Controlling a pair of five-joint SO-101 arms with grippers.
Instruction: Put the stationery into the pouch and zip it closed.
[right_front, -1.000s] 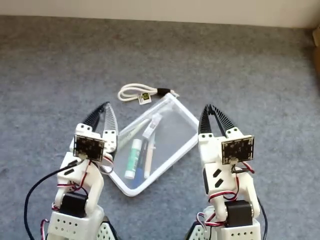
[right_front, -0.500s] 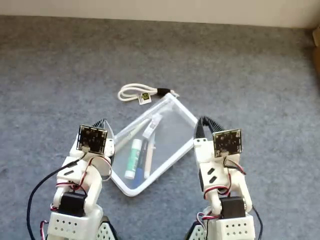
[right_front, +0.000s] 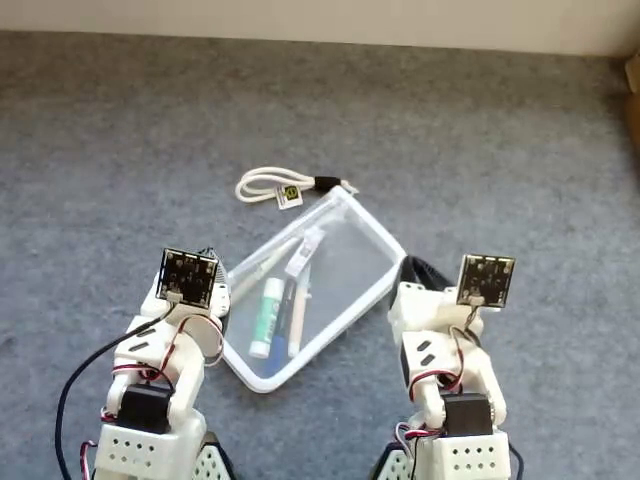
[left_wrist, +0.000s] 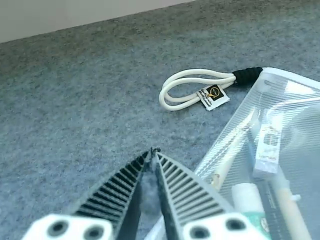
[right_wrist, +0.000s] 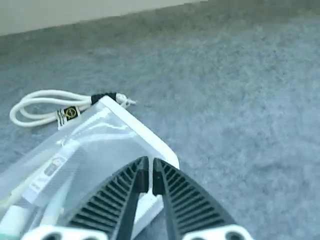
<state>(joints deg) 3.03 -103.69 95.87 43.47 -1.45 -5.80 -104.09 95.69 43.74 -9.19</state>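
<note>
Clear pouch (right_front: 345, 265) lies flat on the grey bench (right_front: 500, 150), ctr of the high view, at a slant: one corner up toward top middle, the opposite rounded corner down near bottom middle. Stationery is inside it, mostly in the lower-left half. There's a white tube (right_front: 266, 318) w/ green label, a dark pen (right_front: 290, 308) just beside it, and a white pen (right_front: 303, 255) running up from there. A longer pale stick (right_front: 262, 262) lies along the pouch's left edge. All lie roughly parallel, touching or nearly so.

White cord loop (right_front: 262, 184) joins the pouch's upper corner via a black end piece (right_front: 326, 183). The loop lies on the bench up-left of ctr, w/ a small white tag (right_front: 288, 196) on it. Can't tell if the zip is fully shut.

Left arm (right_front: 150, 380) sits lower left of the high view, right arm (right_front: 445, 380) lower right, pouch between them.

Left gripper (left_wrist: 153, 152): fingers together, tips meeting, nothing held. It's over bare bench just beside the pouch's left edge, pointing toward the cord loop.

Right gripper (right_wrist: 149, 162): fingers together w/ only a sliver of gap, nothing held. Tips are over the pouch's right-hand edge; touching it or not, can't tell.

Each arm carries a small circuit board facing up: left (right_front: 188, 278), right (right_front: 485, 280). Pale wall strip (right_front: 300, 15) runs along the top of the frame.
</note>
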